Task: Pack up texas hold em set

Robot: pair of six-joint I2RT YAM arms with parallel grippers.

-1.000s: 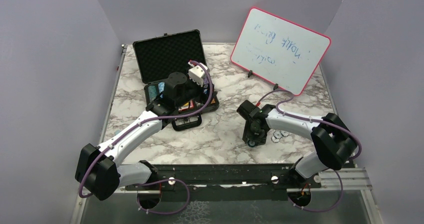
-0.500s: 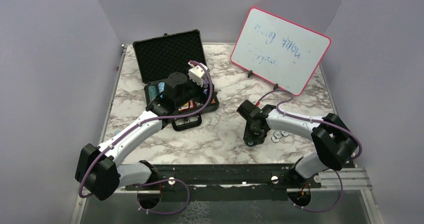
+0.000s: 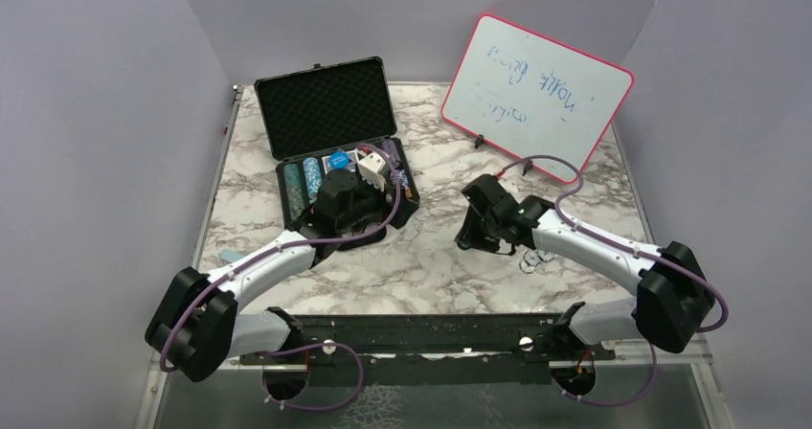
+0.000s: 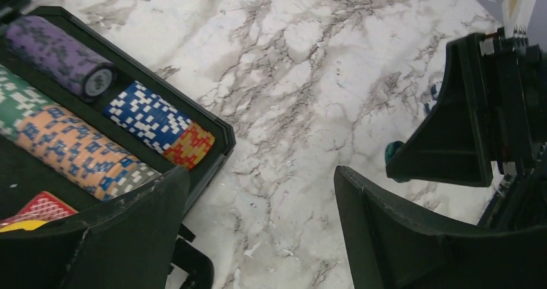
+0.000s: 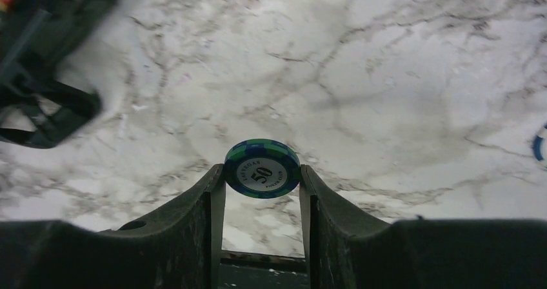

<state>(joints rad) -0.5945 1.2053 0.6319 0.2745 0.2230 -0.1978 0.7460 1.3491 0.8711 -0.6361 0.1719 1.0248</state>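
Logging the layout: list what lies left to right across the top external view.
Open black foam-lined case → right claw pinching a green-and-blue 50 poker chip → loose round chips. Left out as overlapping: the left claw, the pink-framed whiteboard.

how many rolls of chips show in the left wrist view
3: purple roll top left, blue-and-red roll by the case rim, green-and-orange roll lower left; more may be hidden.
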